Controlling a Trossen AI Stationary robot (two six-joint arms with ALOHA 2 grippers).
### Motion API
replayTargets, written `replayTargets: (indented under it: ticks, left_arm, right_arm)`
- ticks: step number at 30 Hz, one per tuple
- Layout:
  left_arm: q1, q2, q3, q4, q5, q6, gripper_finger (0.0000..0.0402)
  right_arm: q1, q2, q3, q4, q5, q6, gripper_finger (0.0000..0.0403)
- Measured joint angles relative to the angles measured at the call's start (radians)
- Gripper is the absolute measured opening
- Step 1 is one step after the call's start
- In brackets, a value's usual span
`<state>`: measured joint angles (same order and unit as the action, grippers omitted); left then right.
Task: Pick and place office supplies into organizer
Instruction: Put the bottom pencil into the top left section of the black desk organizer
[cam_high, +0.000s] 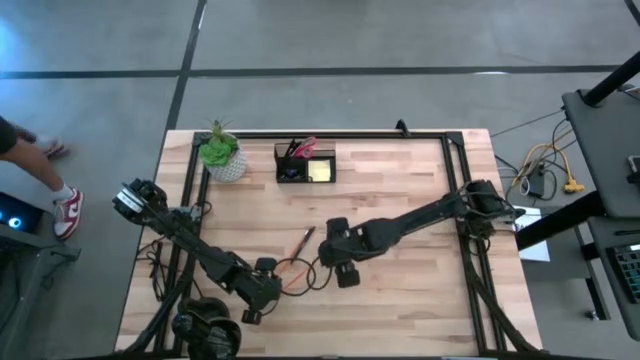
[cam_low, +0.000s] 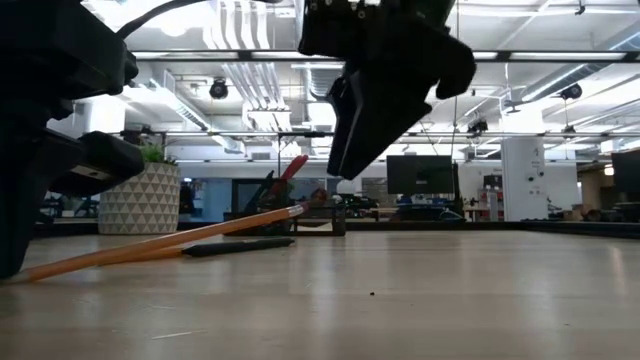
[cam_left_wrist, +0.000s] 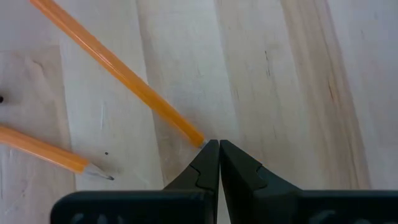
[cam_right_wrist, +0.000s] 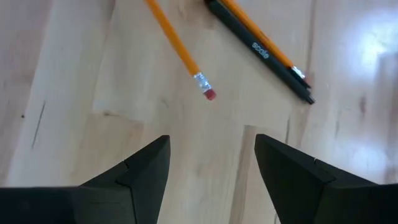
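The left gripper (cam_high: 268, 290) is sitting low near the front edge of the tabletop (cam_high: 400, 290), left of the middle, with its jaws clenched together on the sharpened end of an orange pencil. In the left wrist view the tips (cam_left_wrist: 217, 152) are meeting right at the end of that pencil (cam_left_wrist: 118, 71), gripping it, while a second pencil (cam_left_wrist: 46, 152) is lying nearby with its sharpened point showing.

The right gripper (cam_high: 345, 272) is hovering over the middle of the tabletop with its jaws spread wide and nothing between them. Its wrist view is showing the two fingers (cam_right_wrist: 137, 177) apart above bare wood, with a pencil's eraser end (cam_right_wrist: 208, 93) just ahead of them and a black pen (cam_right_wrist: 261, 53) lying alongside another pencil a little farther on.

In the low view one pencil is slanting up off the wood from the left gripper, its eraser end raised, while the other pencil and the pen (cam_low: 240, 245) are lying flat, the pencils tilted across one another.

The organizer (cam_high: 305, 163) is standing near the back edge, well apart from both grippers. It is already holding red-handled scissors (cam_high: 305, 146) upright in one compartment and a yellow sticky-note pad (cam_high: 320, 171) in another. A potted plant (cam_high: 222, 155) is standing just to its left.
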<state>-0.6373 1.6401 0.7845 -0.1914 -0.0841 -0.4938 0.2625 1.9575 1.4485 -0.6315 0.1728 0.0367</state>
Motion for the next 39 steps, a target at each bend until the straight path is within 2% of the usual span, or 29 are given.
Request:
replayTargets:
  ticks: [9,19,39]
  left_arm:
    - [0.003,0.0,-0.001,-0.001,-0.003,0.0,0.0]
    - [0.016,0.001,-0.003,-0.003,-0.004,0.0,0.0]
    - [0.034,0.001,-0.004,-0.003,-0.004,0.0,0.0]
  right_arm:
    - [-0.06,0.0,-0.059,0.19,-0.081,-0.106,0.0231]
    - [-0.069,0.023,-0.11,0.273,-0.136,-0.119,0.0231]
    - [-0.086,0.082,-0.101,0.299,-0.125,-0.108,0.0231]
